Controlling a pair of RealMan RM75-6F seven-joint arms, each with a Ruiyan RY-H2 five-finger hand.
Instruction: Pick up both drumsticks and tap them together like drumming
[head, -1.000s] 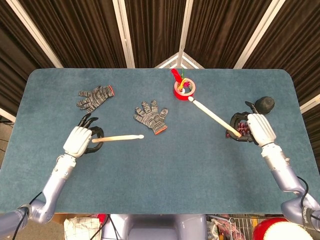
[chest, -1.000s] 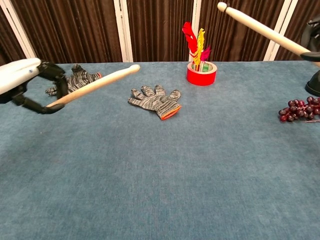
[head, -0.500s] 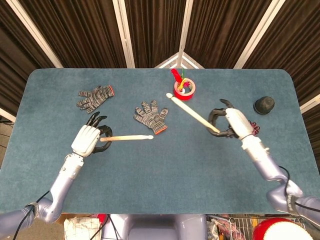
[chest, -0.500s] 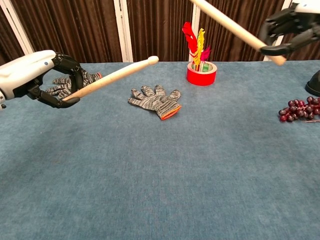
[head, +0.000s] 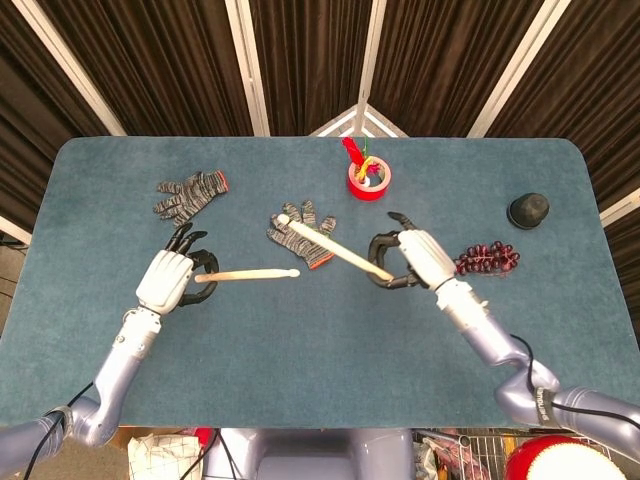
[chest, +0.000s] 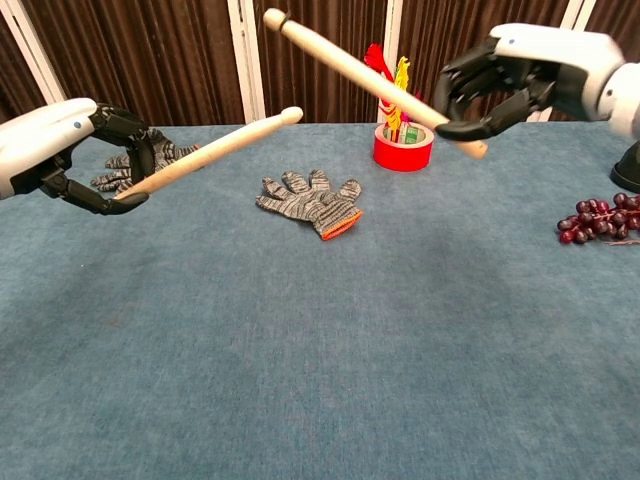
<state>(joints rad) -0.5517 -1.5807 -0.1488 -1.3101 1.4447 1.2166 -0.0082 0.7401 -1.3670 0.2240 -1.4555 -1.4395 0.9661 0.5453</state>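
My left hand (head: 170, 279) (chest: 60, 145) grips one pale wooden drumstick (head: 250, 273) (chest: 215, 150) by its butt, tip pointing toward the table's middle. My right hand (head: 412, 258) (chest: 520, 85) holds the other drumstick (head: 330, 245) (chest: 360, 72), raised above the table with its tip angled up and to the left. In the chest view the right stick's tip sits above the left stick's tip, a gap between them. Both sticks are off the blue table (head: 300, 350).
Under the sticks lies a striped grey glove (head: 303, 234) (chest: 312, 204), and a second glove (head: 190, 194) (chest: 135, 165) is at the back left. A red tape roll with feathers (head: 368, 177) (chest: 403, 142) is at the back middle; grapes (head: 487, 258) (chest: 598, 220) and a dark round object (head: 528, 210) are on the right.
My right hand has swept left toward the middle, bringing its drumstick's tip over the glove and close above the left stick's tip. The left hand has barely moved.
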